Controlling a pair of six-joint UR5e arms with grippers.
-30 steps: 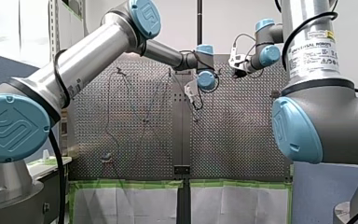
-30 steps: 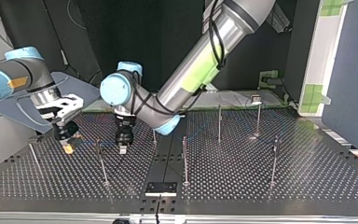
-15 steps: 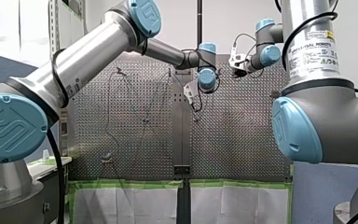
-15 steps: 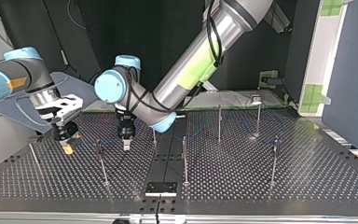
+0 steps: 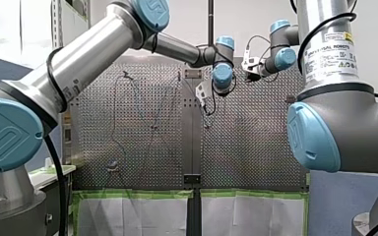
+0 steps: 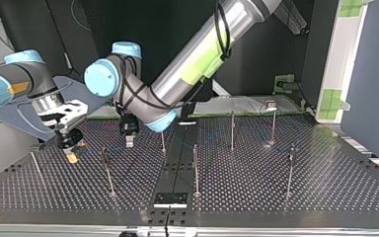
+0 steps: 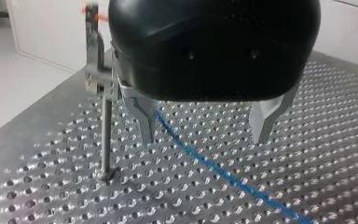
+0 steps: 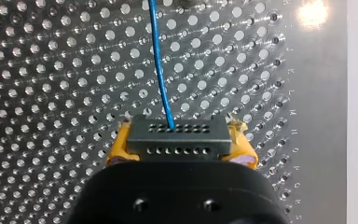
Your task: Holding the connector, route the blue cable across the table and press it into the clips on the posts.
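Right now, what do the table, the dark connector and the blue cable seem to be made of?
Table: bare metal, perhaps aluminium; it glares under the light. Connector: matte dark plastic, it seems, with moulded rows of holes. Blue cable: thin wire, smooth blue sheath, probably plastic.

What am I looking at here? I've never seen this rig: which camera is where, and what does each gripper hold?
Two robot arms work over a perforated table with thin upright posts. The front view looks from behind the arms; the top view faces them from across the table, so sides swap. Each wrist view looks along its own gripper. My right gripper, with yellow pads, is shut on the black connector; the blue cable runs out of it. My left gripper is open and empty, above the cable, beside one post.
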